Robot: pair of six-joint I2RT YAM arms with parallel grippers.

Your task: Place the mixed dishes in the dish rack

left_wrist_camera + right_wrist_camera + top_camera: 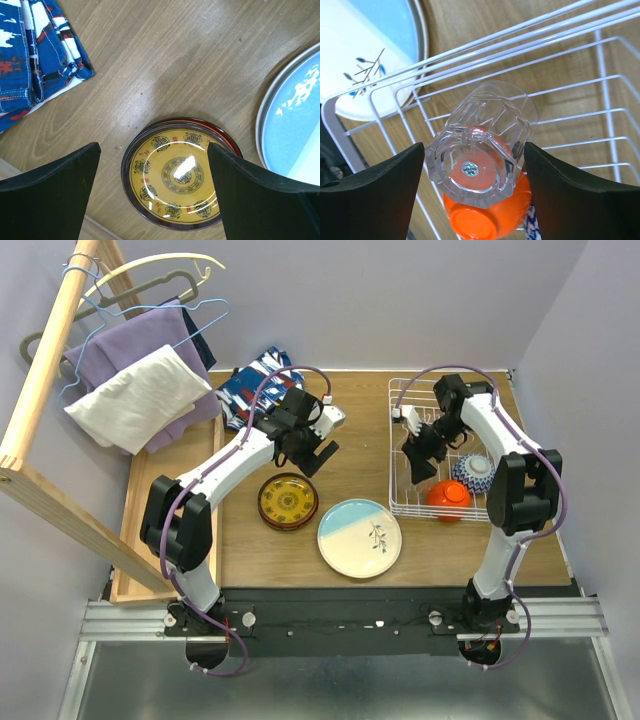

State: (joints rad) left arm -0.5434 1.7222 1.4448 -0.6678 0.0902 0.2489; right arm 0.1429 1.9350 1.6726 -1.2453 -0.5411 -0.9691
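Observation:
My right gripper (pixel 474 147) is open around the clear glass (pixel 482 142). The glass is tilted, base towards the camera, in the white wire dish rack (pixel 385 107), which also shows in the top view (pixel 400 440). An orange-red bowl (pixel 449 498) lies upside down in the rack's near end, with a blue-patterned bowl (pixel 472 471) beside it. My left gripper (pixel 154 150) is open and empty above the dark red-yellow patterned plate (pixel 175 175). The large pale blue-cream plate (pixel 360 537) lies on the table between that plate and the rack.
The blue-red-white cloth (pixel 255 380) lies at the back left of the table. A wooden rail with wire hangers and hung clothes (pixel 130 390) stands at the far left.

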